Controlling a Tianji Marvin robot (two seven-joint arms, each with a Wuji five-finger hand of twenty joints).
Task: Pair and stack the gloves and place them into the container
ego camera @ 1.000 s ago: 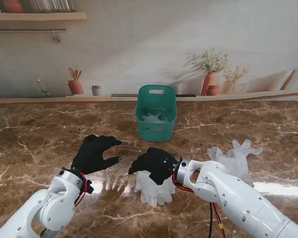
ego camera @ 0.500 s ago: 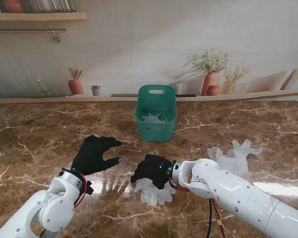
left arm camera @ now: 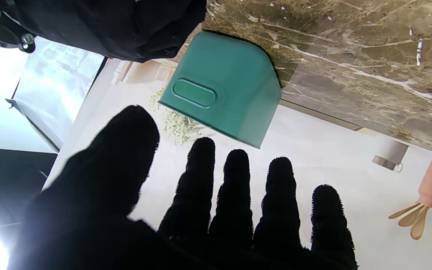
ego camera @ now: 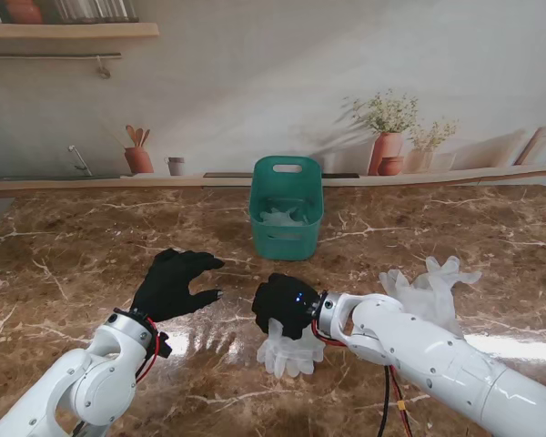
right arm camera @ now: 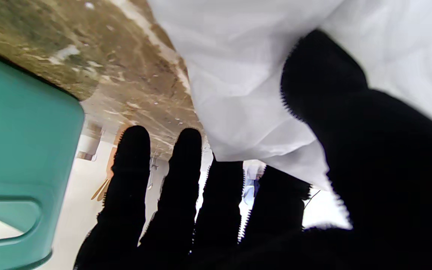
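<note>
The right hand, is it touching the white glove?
Touching. In the right wrist view the thumb presses against the glove; the stand view shows the right hand on it.

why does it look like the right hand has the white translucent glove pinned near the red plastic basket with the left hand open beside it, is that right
Not quite: the plastic basket is teal green, not red, as the stand view shows. The right hand does hold the white translucent glove, and the left hand is open beside it.

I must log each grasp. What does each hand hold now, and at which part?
The right hand holds a white translucent glove at its cuff end, glove fingers hanging toward the table. The left hand is open and holds nothing.
</note>
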